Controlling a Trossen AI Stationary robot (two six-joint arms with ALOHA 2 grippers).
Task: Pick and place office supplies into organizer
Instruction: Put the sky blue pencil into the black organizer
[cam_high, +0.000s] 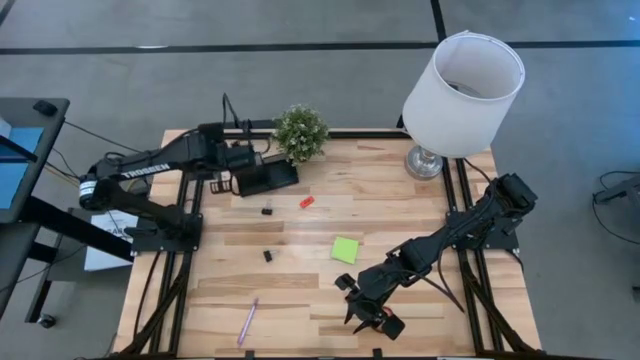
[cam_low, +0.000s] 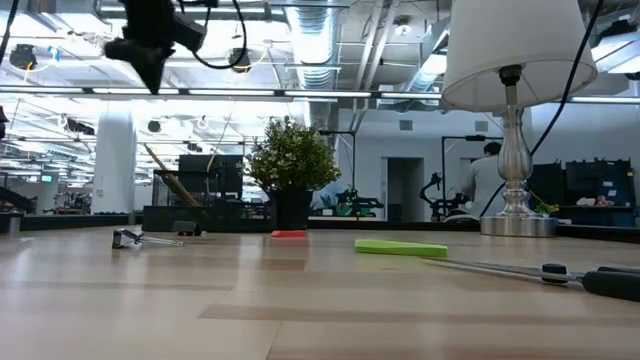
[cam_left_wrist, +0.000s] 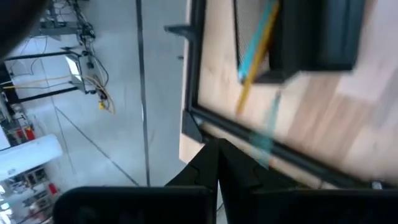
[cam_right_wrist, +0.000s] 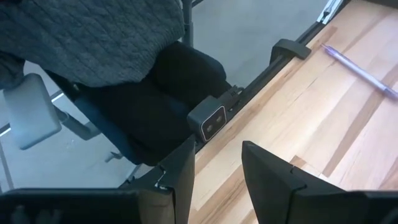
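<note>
The black organizer (cam_high: 268, 180) sits at the table's far left, with a yellow-and-teal pencil (cam_left_wrist: 255, 50) standing in it. My left gripper (cam_high: 224, 184) hangs shut, high above the table at the organizer's left end (cam_low: 150, 55). A blurred teal streak (cam_left_wrist: 267, 127) shows beside its fingers. My right gripper (cam_right_wrist: 214, 168) is open above the table's near edge, touching nothing. The scissors (cam_low: 530, 269) lie flat nearby. The lime-green sticky note (cam_high: 345, 250), red piece (cam_high: 307, 202), two black pieces (cam_high: 267, 210) and pink pen (cam_high: 247, 322) lie on the wood. My left gripper (cam_left_wrist: 217, 155) has its fingers together. I cannot tell whether it touches the blurred teal streak (cam_left_wrist: 264, 146), which runs past the side of one finger rather than through the seam between them.
A potted plant (cam_high: 300, 133) stands just behind the organizer and a white-shaded lamp (cam_high: 460, 95) at the far right. A small camera (cam_right_wrist: 211, 121) sits on the near edge. A person in a grey sweater (cam_right_wrist: 93, 37) sits beyond it. Bare wood lies mid-table.
</note>
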